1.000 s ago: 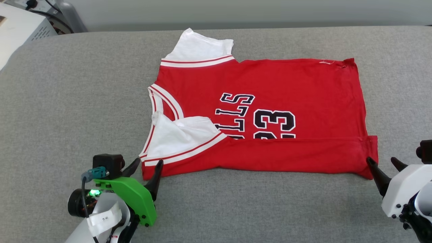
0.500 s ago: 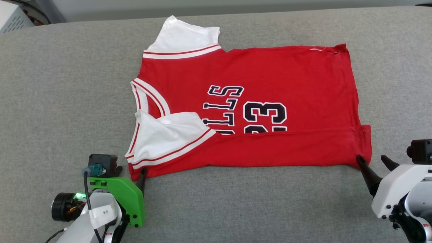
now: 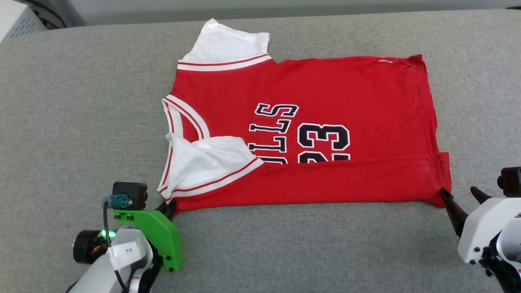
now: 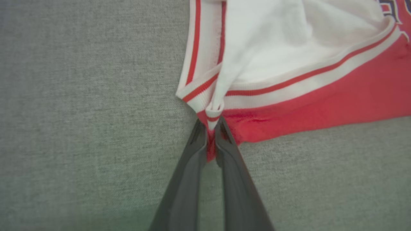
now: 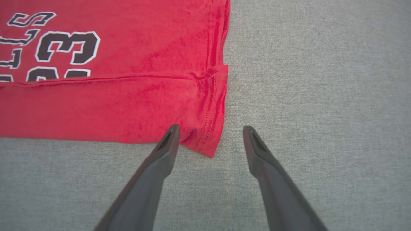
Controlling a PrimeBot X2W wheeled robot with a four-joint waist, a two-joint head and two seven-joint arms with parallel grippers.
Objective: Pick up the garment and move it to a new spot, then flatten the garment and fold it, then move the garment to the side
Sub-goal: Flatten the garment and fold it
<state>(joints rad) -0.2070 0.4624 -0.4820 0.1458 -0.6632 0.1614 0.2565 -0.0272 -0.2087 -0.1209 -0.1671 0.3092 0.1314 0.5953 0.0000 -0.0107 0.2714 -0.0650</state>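
Note:
The garment [image 3: 309,93] is a red jersey with white sleeves and a black "23". It lies flat on the grey surface, its near long edge folded over and the near sleeve lying on top. My left gripper [image 3: 170,205] is shut on the garment's near left corner, just under the striped sleeve trim. In the left wrist view the two fingers [image 4: 192,160] pinch red cloth of the garment [image 4: 305,96] between them. My right gripper [image 3: 458,190] stands open at the near right hem corner. In the right wrist view that corner of the garment [image 5: 128,106] lies between the fingers of my right gripper [image 5: 210,127].
The grey cloth surface [image 3: 81,122] stretches wide on all sides of the jersey. A white box [image 3: 16,20] stands past its far left corner, with a pale wall behind the far edge.
My left gripper has gone from open to shut on the garment's near left corner. The right gripper has stayed open at the hem corner. The camera has shifted a little.

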